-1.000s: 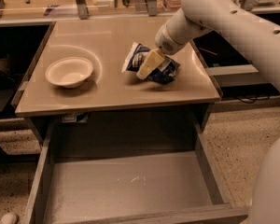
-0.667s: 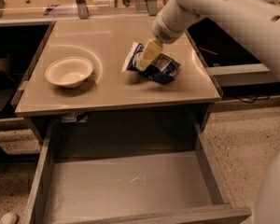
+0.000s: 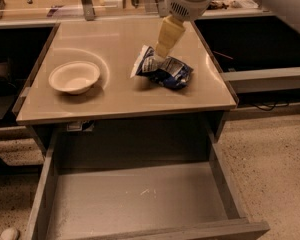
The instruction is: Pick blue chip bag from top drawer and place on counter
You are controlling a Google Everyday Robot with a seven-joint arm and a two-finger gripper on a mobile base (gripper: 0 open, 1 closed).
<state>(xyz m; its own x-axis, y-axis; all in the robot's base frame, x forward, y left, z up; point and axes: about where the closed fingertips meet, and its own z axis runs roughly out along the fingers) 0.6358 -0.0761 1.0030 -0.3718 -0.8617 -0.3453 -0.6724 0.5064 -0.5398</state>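
The blue chip bag [image 3: 169,71] lies crumpled on the right half of the beige counter [image 3: 115,98]. It is dark blue with a white panel. My gripper [image 3: 161,53] hangs from the white arm at the top of the view. It points down at the bag's upper left edge, its cream tip well above the foil. The top drawer [image 3: 135,199] is pulled out below the counter, and its grey floor holds only a few small specks.
A white round bowl [image 3: 74,77] sits on the left half of the counter. A wooden bench with metal posts [image 3: 85,4] runs behind the counter. Dark open bays flank the counter left and right. Speckled floor lies to the right of the drawer.
The arm has lifted and swung back toward the top of the view, so the gripper now stands more upright over the bag's upper edge. The bag stays on the counter.
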